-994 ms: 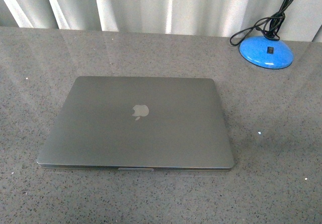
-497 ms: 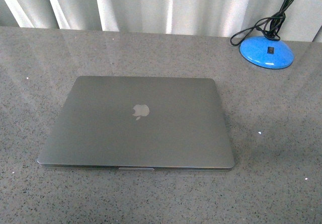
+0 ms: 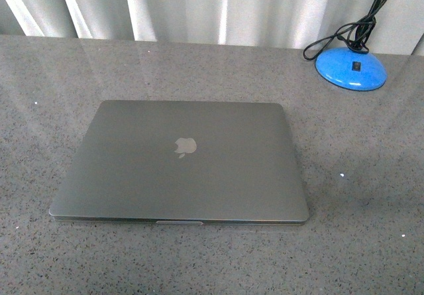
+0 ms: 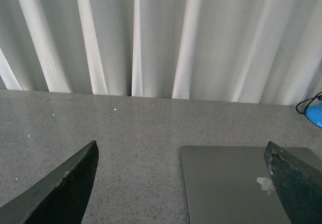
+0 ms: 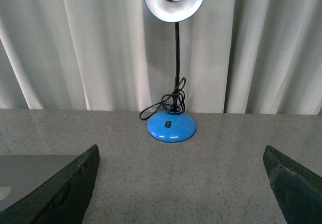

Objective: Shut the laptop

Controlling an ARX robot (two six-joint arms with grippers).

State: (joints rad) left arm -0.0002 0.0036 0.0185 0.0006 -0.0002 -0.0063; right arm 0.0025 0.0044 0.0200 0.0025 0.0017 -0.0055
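Observation:
The laptop [image 3: 179, 162] lies flat on the grey speckled table with its lid down, the pale apple logo facing up. No arm shows in the front view. In the left wrist view my left gripper [image 4: 181, 183] is open above the table, its fingers wide apart, with the laptop [image 4: 226, 183] partly between them. My right gripper [image 5: 181, 183] is also open and holds nothing; a corner of the laptop [image 5: 30, 176] shows beside one of its fingers.
A desk lamp with a blue base [image 3: 351, 68] and a coiled black cord stands at the table's back right; the lamp base [image 5: 171, 126] lies ahead of the right gripper. White curtains hang behind the table [image 3: 371, 209].

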